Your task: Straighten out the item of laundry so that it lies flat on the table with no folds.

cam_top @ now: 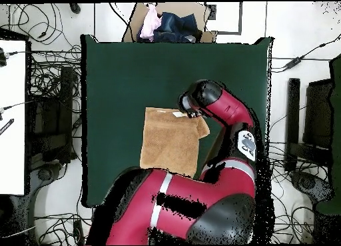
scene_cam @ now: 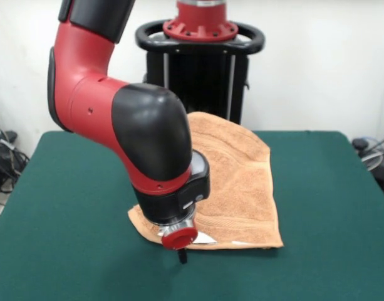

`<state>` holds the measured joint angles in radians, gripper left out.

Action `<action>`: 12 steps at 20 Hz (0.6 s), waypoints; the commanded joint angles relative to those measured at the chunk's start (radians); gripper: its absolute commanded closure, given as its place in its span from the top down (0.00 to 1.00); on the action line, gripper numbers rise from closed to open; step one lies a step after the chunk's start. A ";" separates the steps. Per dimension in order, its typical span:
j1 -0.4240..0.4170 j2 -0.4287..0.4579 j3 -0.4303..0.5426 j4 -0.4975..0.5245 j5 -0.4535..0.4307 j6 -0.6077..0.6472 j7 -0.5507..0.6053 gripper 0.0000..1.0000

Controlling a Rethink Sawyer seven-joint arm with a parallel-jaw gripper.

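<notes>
Table: your wide dark green felt-covered table [scene_cam: 329,207] gives spreading room.
Towel: peach-orange terry towel [scene_cam: 242,182] lies mid-table, apparently doubled over.
Gripper: your black-tipped gripper [scene_cam: 181,254] hovers above the towel's corner; you can't tell its opening, but it holds nothing.

A peach-orange towel [cam_top: 170,141] lies on a dark green table [cam_top: 120,77], seen from directly above. The red and black robot arm [cam_top: 223,110] curves over the towel's upper right corner. A cardboard box of clothes [cam_top: 170,23] sits beyond the table's far edge.
</notes>
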<state>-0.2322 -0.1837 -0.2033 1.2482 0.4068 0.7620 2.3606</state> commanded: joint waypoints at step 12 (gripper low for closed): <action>-0.016 0.044 0.148 0.134 -0.022 -0.054 0.037 1.00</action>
<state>-0.2498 -0.1804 -0.1808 1.2618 0.4070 0.7352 2.3606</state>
